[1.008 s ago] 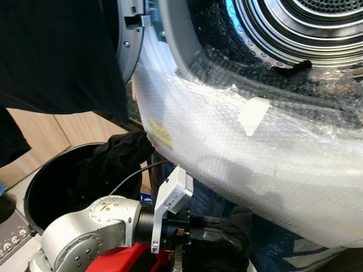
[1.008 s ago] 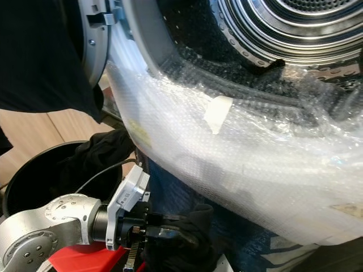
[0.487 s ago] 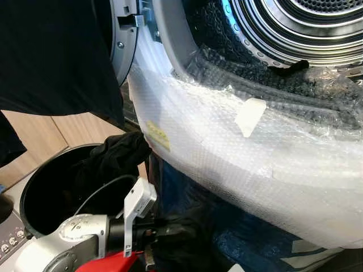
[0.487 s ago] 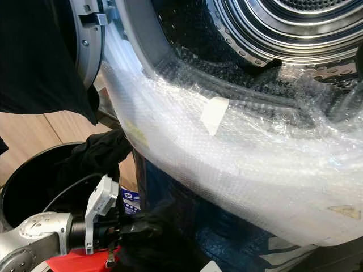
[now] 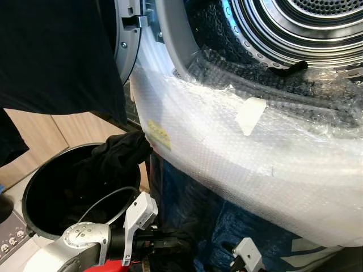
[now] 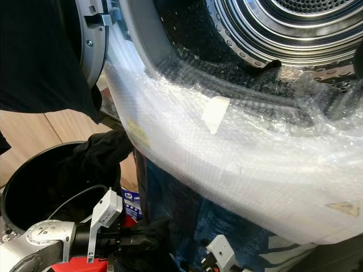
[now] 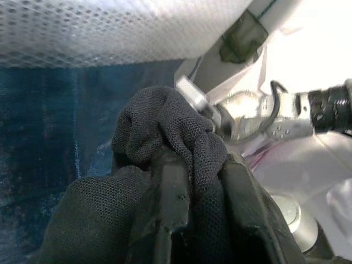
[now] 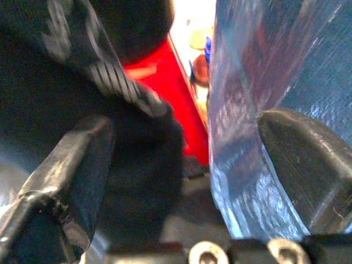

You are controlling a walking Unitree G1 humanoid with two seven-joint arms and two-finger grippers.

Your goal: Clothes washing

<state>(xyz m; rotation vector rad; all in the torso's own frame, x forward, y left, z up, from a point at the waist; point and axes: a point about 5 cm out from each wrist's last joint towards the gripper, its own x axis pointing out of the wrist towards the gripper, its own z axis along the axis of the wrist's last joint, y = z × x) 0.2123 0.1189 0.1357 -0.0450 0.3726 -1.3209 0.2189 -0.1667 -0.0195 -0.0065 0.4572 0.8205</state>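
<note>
Evidently the loading is only partway: the washing machine's steel drum (image 5: 295,28) gapes with little inside beyond a dark scrap at its lip, while the round black laundry bin (image 5: 34,198), below and left of the drum, holds more dark clothing (image 5: 116,158) heaped against its rim.

Low beneath the drum mouth, the left tool (image 7: 198,181) is clamped on a bunched black mesh garment (image 7: 165,121), its two fingers pinched close with cloth bulging between them. That garment has yet to be raised over the padded sill and into the drum. The right tool (image 8: 181,159) sits close by under the same sill, fingers spread wide with nothing gripped, dark fabric just before it.

Cloudy bubble wrap (image 5: 238,147) swaddles the machine's front below the drum, patched with a strip of pale tape (image 5: 250,115). The drum itself is ribbed and perforated, bright and hard; the garment looks soft, open-weave, limp. A black cloth (image 5: 51,51) hangs left of the drum.
</note>
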